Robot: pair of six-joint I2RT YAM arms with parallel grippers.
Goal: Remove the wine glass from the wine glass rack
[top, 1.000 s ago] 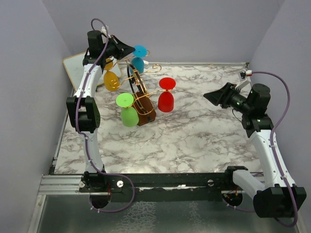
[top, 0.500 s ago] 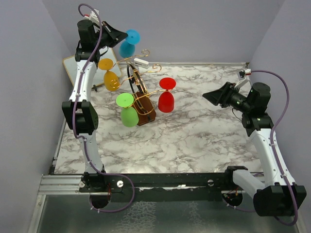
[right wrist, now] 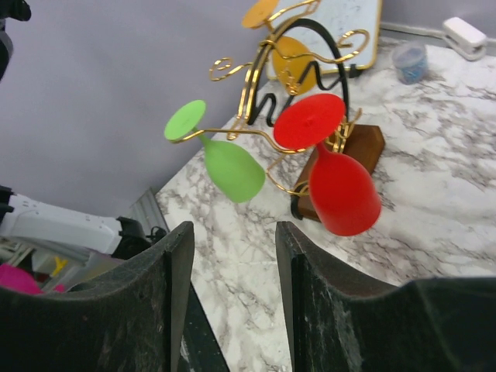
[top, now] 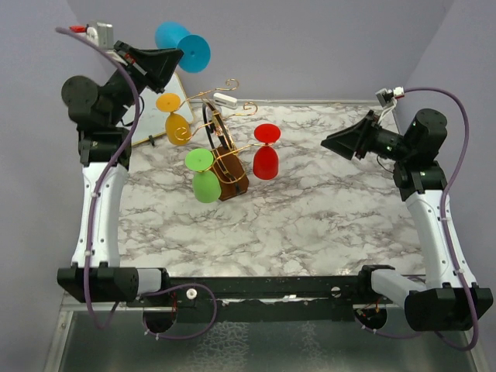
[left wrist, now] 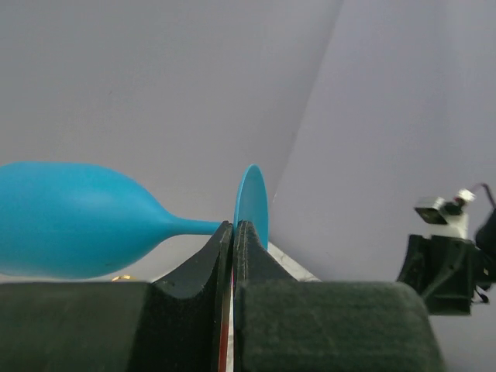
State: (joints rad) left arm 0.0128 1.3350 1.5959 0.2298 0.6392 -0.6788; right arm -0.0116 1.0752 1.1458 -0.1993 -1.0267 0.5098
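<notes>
My left gripper [top: 172, 54] is shut on the stem of a blue wine glass [top: 183, 44] and holds it high in the air, left of and above the gold wire rack [top: 222, 139]. In the left wrist view the blue wine glass [left wrist: 85, 229] lies sideways, its stem pinched between my fingertips [left wrist: 221, 252]. The rack on its brown block base [top: 235, 184] holds an orange glass [top: 177, 124], a green glass [top: 205, 178] and a red glass [top: 265, 155]. My right gripper [top: 329, 144] is open and empty, right of the rack, facing it; the rack [right wrist: 279, 93] shows in the right wrist view.
A white board [top: 151, 116] leans at the back left behind the rack. A small white object [top: 225, 99] lies near the back wall. Purple walls close in the marble table [top: 310, 217] on three sides.
My left arm has lifted the blue glass off the rack and carried it up and to the left. My right gripper has risen slightly.
</notes>
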